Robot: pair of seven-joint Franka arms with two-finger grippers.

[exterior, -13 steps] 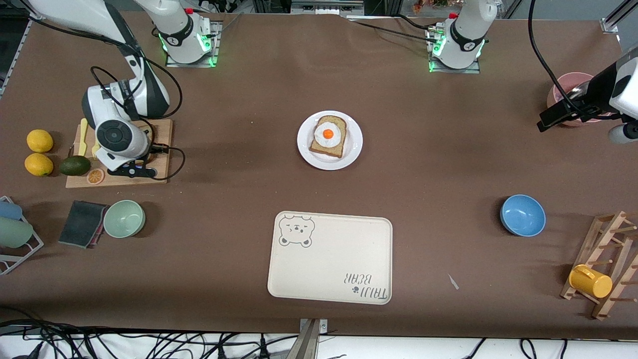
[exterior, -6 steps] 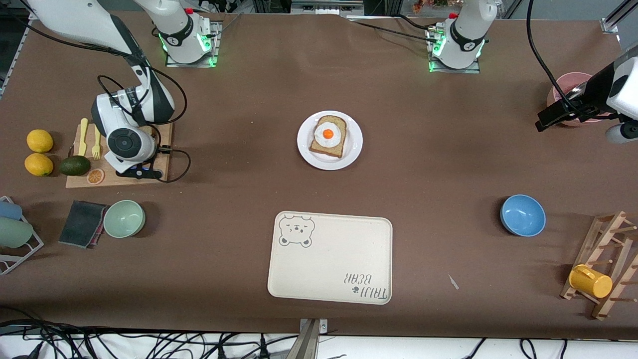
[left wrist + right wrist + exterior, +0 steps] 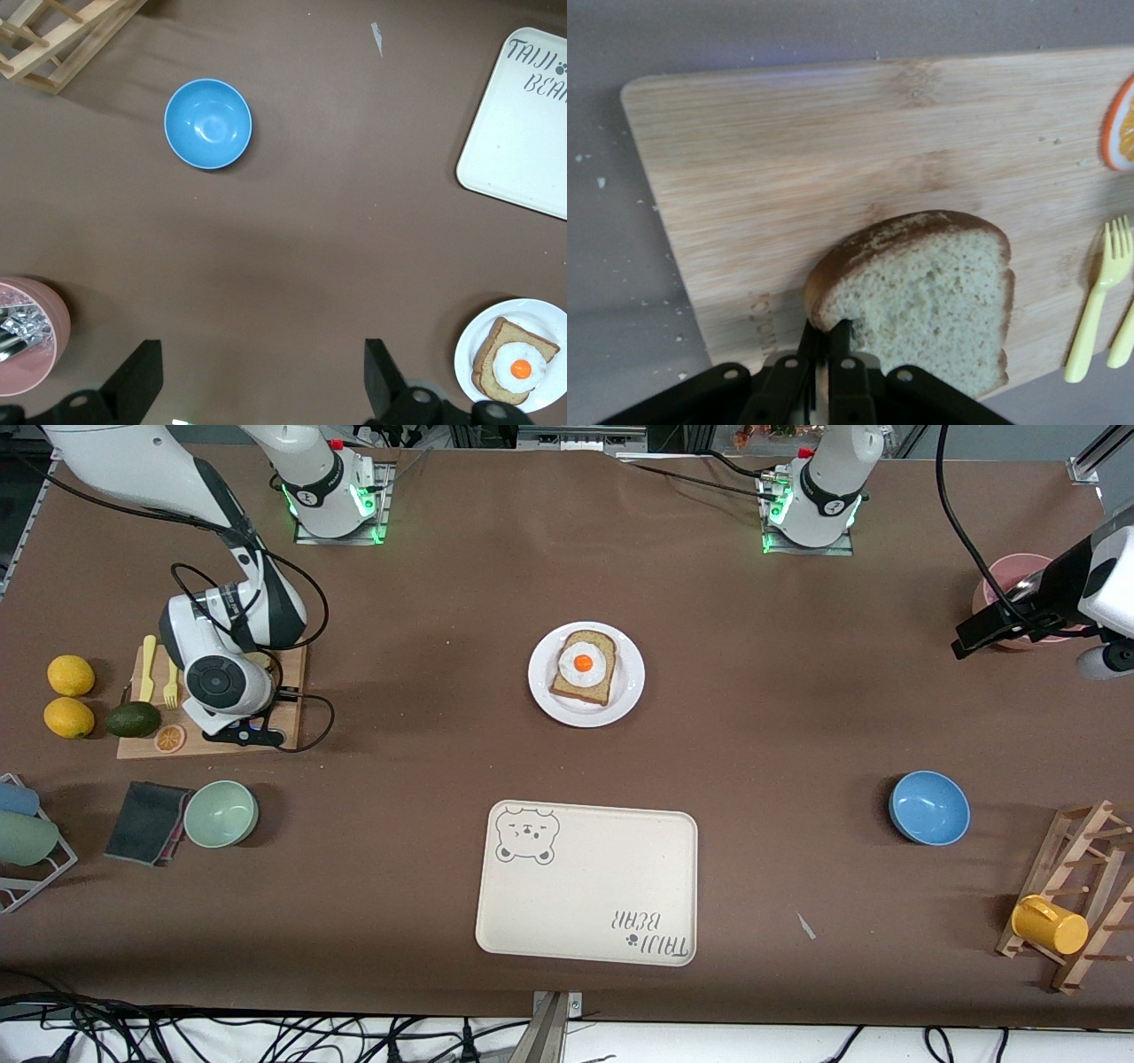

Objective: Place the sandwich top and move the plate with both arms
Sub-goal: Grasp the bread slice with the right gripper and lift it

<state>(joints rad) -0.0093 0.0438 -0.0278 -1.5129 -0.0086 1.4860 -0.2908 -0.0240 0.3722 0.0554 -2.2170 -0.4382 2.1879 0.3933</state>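
Observation:
The plain bread slice [image 3: 921, 292] lies over the wooden cutting board [image 3: 833, 159] at the right arm's end of the table. My right gripper [image 3: 828, 329] is shut on its crust edge. In the front view the right wrist [image 3: 217, 677] hides the slice over the board [image 3: 213, 742]. The white plate [image 3: 542, 686] sits mid-table with the egg-topped slice [image 3: 584, 666] on it. It also shows in the left wrist view [image 3: 542, 314]. My left gripper [image 3: 257, 381] is open and empty, up in the air near the pink bowl [image 3: 1019, 571].
The cream bear-print tray [image 3: 586, 886] lies nearer the camera than the plate. A blue bowl [image 3: 928, 807] and a wooden rack with a yellow cup [image 3: 1050, 926] are at the left arm's end. A green bowl [image 3: 221, 813], dark sponge [image 3: 146, 821], avocado [image 3: 133, 719] and lemons surround the board, and a yellow fork and knife lie on it.
The right wrist has shifted a little over the cutting board, toward the table's middle and toward the camera. The left arm has barely moved.

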